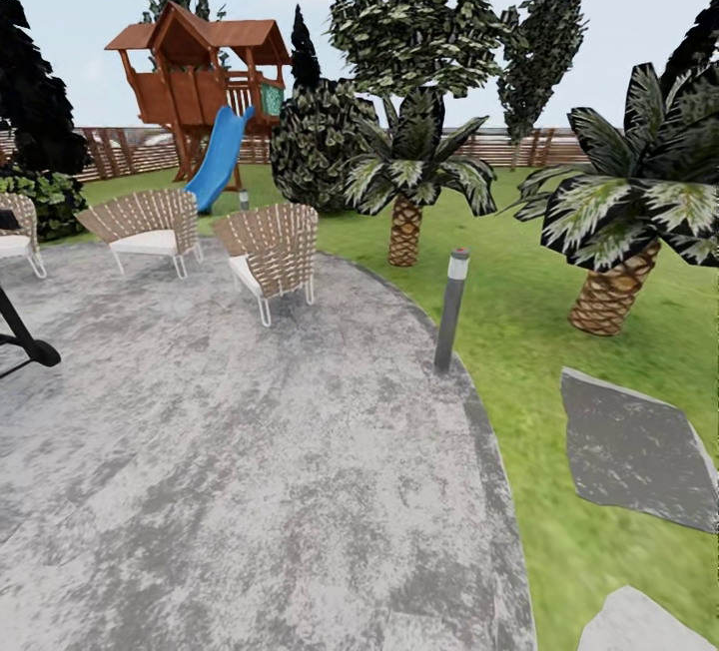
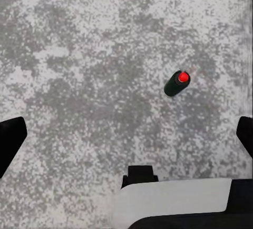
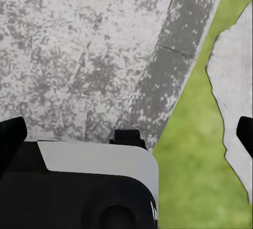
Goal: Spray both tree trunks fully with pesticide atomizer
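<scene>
The pesticide atomizer is in view below my left gripper. My left gripper [image 2: 126,134] hangs open over speckled grey paving [image 2: 79,66], with its dark fingertips [image 2: 10,140] far apart and nothing between them. My right gripper [image 3: 126,134] is also open and empty, above the edge where the paving [image 3: 79,45] meets the grass [image 3: 195,155]. In the head view a tree with a broad leafy crown [image 1: 419,17] rises at the back. Its trunk is hidden behind a short palm [image 1: 406,222].
A grey bollard lamp [image 1: 450,310] stands at the patio's right edge. The pesticide atomizer, a dark cylinder with a red top [image 2: 177,83], stands on the paving below my left gripper. Wicker chairs [image 1: 272,254] sit at the back left, a second palm [image 1: 619,272] at right, and stone slabs [image 1: 629,446] lie in the grass.
</scene>
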You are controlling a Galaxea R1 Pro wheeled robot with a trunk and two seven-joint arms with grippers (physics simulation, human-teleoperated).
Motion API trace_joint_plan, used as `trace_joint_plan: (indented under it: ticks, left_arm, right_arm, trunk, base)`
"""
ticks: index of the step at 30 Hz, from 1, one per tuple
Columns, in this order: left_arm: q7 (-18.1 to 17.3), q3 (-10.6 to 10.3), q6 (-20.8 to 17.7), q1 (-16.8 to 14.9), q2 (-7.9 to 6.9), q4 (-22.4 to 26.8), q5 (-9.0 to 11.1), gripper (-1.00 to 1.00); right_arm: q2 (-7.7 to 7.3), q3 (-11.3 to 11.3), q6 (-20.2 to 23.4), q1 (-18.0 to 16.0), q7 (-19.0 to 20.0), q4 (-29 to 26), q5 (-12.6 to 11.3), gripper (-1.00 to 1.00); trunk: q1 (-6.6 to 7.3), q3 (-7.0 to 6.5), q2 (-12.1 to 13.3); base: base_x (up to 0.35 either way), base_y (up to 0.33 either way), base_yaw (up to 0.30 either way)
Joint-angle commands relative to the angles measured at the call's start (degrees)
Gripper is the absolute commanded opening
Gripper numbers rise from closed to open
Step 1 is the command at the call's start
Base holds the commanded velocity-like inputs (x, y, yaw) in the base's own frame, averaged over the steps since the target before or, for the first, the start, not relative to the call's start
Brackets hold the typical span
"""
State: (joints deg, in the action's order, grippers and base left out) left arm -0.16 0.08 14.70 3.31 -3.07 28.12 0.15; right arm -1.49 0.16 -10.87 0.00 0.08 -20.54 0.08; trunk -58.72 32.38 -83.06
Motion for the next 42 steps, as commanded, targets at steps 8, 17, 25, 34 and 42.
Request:
trace_joint_plan:
  ticks: [8, 17, 25, 34, 42]
  left_arm:
    - [0.0, 0.0, 0.1, 0.0, -0.01, 0.1, 0.0, 1.00]
    - [0.0, 0.0, 0.1, 0.0, -0.01, 0.1, 0.0, 1.00]
    - [0.0, 0.0, 0.1, 0.0, -0.01, 0.1, 0.0, 1.00]
    - [0.0, 0.0, 0.1, 0.0, -0.01, 0.1, -0.1, 1.00]
    - [0.0, 0.0, 0.1, 0.0, -0.01, 0.1, -0.1, 1.00]
  right_arm:
    - [-0.01, 0.0, -0.1, 0.0, 0.0, 0.0, 0.0, 1.00]
    - [-0.01, 0.0, -0.1, 0.0, 0.0, 0.0, 0.0, 1.00]
    - [-0.01, 0.0, -0.1, 0.0, 0.0, 0.0, 0.0, 1.00]
    - [-0.01, 0.0, -0.1, 0.0, 0.0, 0.0, 0.0, 1.00]
    - [-0.01, 0.0, -0.1, 0.0, 0.0, 0.0, 0.0, 1.00]
  trunk:
    - [-0.01, 0.04, 0.0]
    - [-0.01, 0.04, 0.0]
    - [-0.01, 0.04, 0.0]
    - [-0.01, 0.04, 0.0]
    - [-0.01, 0.04, 0.0]
  base:
    - [0.022, -0.292, -0.001]
    - [0.001, -0.093, 0.068]
    - [-0.157, -0.006, 0.018]
    - [-0.210, 0.000, 0.001]
    - [-0.240, 0.000, 0.000]
